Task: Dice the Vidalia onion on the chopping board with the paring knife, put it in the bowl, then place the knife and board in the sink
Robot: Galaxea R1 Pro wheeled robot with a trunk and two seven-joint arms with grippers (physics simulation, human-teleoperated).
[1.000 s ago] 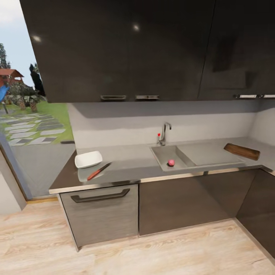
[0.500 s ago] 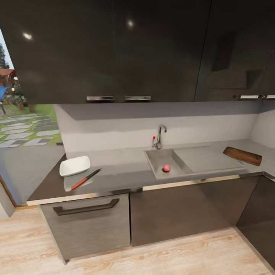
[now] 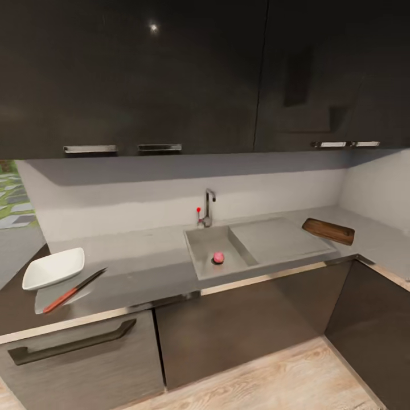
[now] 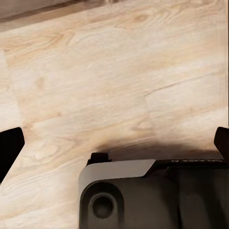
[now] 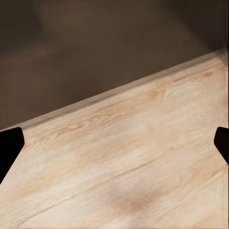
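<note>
1. Pink-red and round, the Vidalia onion point(image 3: 218, 257) sat on the floor of the sink point(image 3: 199, 259) basin, beside the drain, below the chrome faucet point(image 3: 208, 206). Being round, it showed no long axis or pointing direction that I could read.
2. I saw both arms hanging low: the left gripper point(image 4: 114, 143) and the right gripper point(image 5: 114, 143) each faced the light wood floor point(image 3: 273, 381), fingertips spread wide apart and holding nothing.
3. I judged the onion to lie above and ahead of both grippers, across the countertop point(image 3: 142, 267) edge and slightly right of centre, so the right arm seemed marginally nearer.
4. The paring knife point(image 3: 73, 290) lay at far left, just beside the bowl point(image 3: 54, 268); its long axis ran diagonally, handle toward the front edge, blade pointing back-right toward the sink.
5. The chopping board point(image 3: 328, 230) lay at far right, well apart from the knife, long axis running roughly along the counter, angled slightly.
</note>
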